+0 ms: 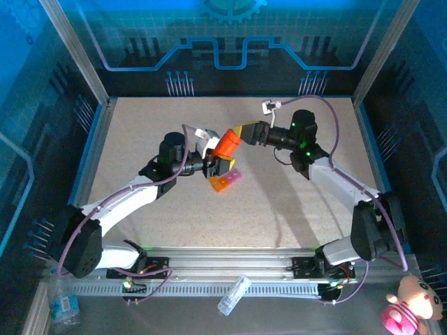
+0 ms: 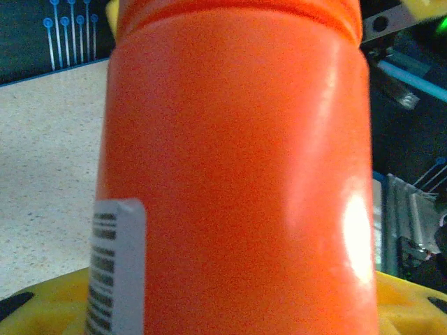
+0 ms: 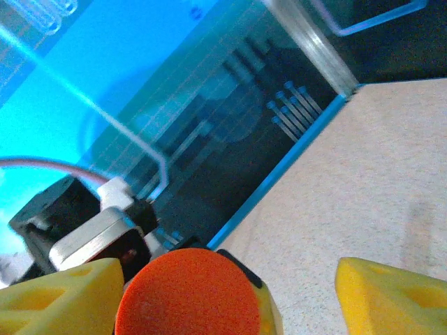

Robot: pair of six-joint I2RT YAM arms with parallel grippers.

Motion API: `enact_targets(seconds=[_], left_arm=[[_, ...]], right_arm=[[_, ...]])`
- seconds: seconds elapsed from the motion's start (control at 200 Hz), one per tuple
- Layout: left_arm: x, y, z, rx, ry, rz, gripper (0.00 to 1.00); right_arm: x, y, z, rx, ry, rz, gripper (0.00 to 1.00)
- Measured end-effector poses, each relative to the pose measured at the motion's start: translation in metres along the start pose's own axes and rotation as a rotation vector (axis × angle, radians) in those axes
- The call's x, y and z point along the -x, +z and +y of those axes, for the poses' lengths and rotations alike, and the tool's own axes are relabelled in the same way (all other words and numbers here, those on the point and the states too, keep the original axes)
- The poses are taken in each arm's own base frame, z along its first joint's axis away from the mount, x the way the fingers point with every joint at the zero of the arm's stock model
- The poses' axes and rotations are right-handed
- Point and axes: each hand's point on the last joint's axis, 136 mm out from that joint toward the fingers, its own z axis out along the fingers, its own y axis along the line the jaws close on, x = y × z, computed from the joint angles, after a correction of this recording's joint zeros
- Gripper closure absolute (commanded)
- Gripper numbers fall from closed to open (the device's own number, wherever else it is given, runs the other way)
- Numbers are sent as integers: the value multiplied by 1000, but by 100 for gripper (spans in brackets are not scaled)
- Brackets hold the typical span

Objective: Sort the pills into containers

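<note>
None of the sorting looks done, judging from above: the left gripper (image 1: pixel 214 158) is clamped on the tilted orange bottle (image 1: pixel 226 144) above the middle of the table (image 1: pixel 293 209). The containers (image 1: pixel 225 180) — a short orange-and-pink strip — lie on the surface just below the bottle. Whether any pill sits in a compartment is too small to tell. The right gripper (image 1: pixel 242 132) is at the bottle's upper end.

In the left wrist view the bottle's orange wall is very close, with a barcode label (image 2: pixel 116 269) low on its left side. The yellow fingers (image 2: pixel 49 300) press in at its base from both sides.

In the right wrist view the bottle's round orange end (image 3: pixel 188 296) — probably the cap — sits between that gripper's yellow fingers (image 3: pixel 387 293). The jaws are spread: the left one is close against the cap, and the right one stands apart with table showing between.

My reading is that the bottle has to be opened first. Pouring and sorting every pill are left to do.
</note>
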Motion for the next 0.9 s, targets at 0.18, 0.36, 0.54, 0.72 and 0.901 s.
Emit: enact_targets(seconds=[0.18,0.36,0.54,0.72,0.901], left_arm=[[1,0,11,67,52,-6,100],[-3,2,20,105,88,8,100],[-9,9,20,108,112,38,100],[-11,11,19,108,118,46,100],[-14,13,18,104,118,54,100]], right_arm=[[14,-22,0,-184,104,-141,15],[1,-24,16,-297,139,-194,11],[-11,-19,-8,-416,177,-184,11],[-18,-7,-20,-451,191,-161,12],[-19,6,-20,-439,195,-143,21]])
